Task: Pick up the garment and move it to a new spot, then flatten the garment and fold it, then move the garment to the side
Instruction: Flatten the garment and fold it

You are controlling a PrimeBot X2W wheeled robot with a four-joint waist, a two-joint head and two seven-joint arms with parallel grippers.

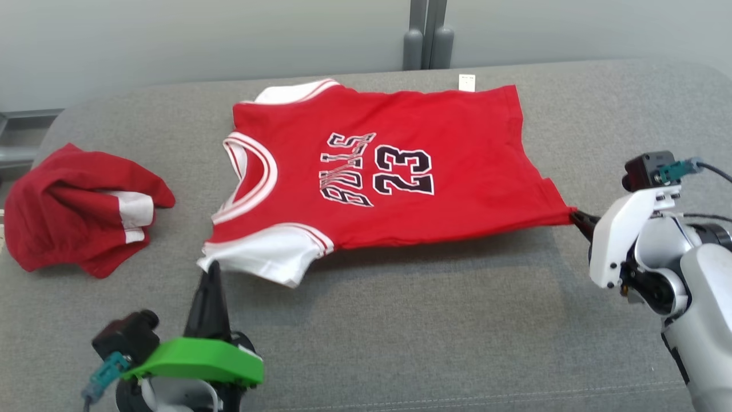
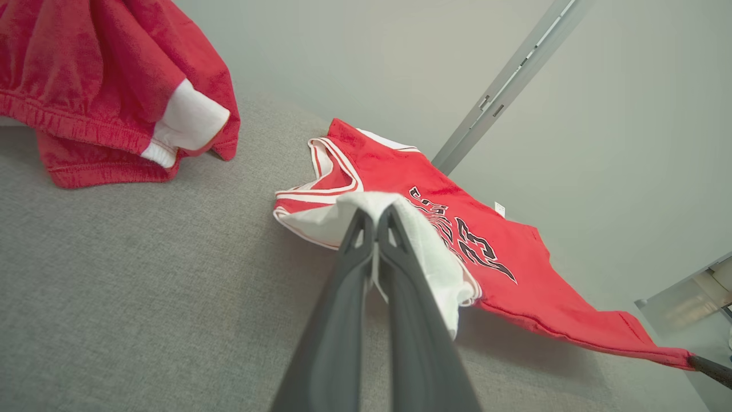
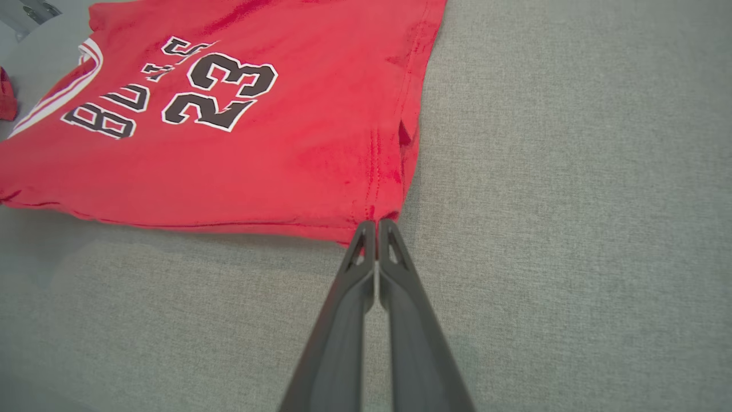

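The jersey lies spread out just right of the crumpled shorts. The left gripper pinches its white sleeve nearest the shorts; the right gripper pinches its hem corner farthest from them.

I count two red garments on one grey cushion: one jersey and, to the left of the jersey, one crumpled pair of shorts. Two grippers of mine are at the jersey, my left gripper at its near white sleeve and my right gripper at its right corner. One small white tag sits just beyond the jersey's far edge, and two grey posts stand behind it.
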